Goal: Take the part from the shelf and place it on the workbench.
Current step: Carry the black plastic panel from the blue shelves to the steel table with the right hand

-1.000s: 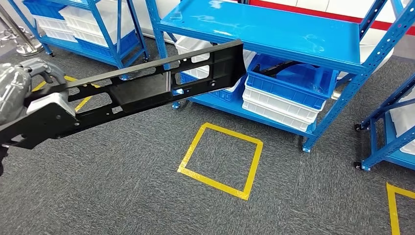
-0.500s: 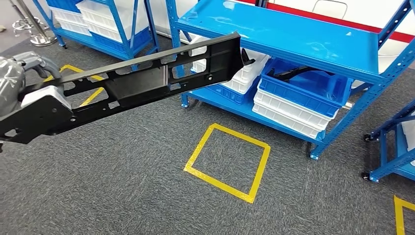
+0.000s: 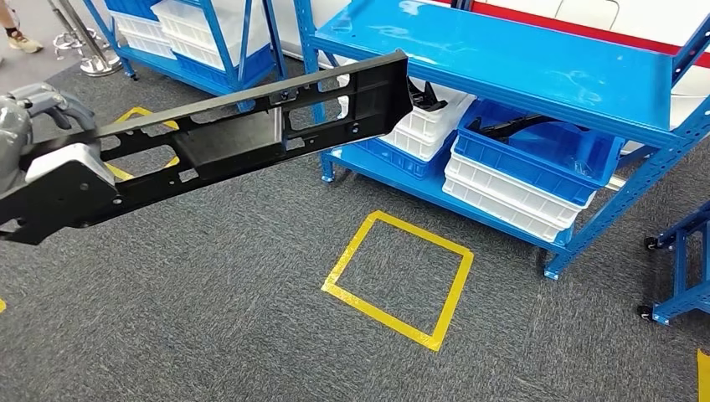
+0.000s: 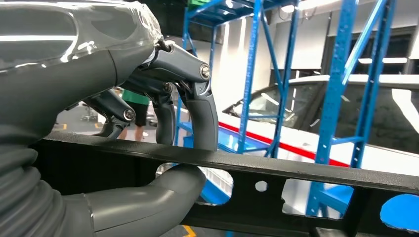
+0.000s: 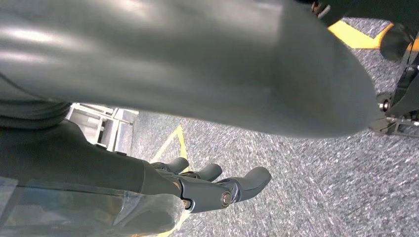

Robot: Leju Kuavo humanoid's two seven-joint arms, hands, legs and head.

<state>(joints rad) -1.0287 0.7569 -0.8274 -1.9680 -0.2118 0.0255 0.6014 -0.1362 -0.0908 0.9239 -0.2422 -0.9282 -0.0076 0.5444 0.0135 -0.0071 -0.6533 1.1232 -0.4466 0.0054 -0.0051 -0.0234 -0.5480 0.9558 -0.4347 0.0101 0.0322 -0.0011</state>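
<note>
The left hand (image 3: 33,126) gripped the long black perforated part (image 3: 234,138) at its near end, fingers (image 4: 202,113) hooked over the top edge and thumb beneath, cantilevering it over carpet toward the blue shelf (image 3: 519,63), while the right hand (image 5: 207,190) hung with loosely parted fingers holding nothing.

Head cam high, looks down-fwd at shelf (image 3: 502,59); wrist cams close behind hands; left shares shelf.

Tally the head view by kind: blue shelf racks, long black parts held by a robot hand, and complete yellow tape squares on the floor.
Blue shelf racks: 3
Long black part held by the left robot hand: 1
Complete yellow tape square: 1
Total: 5
</note>
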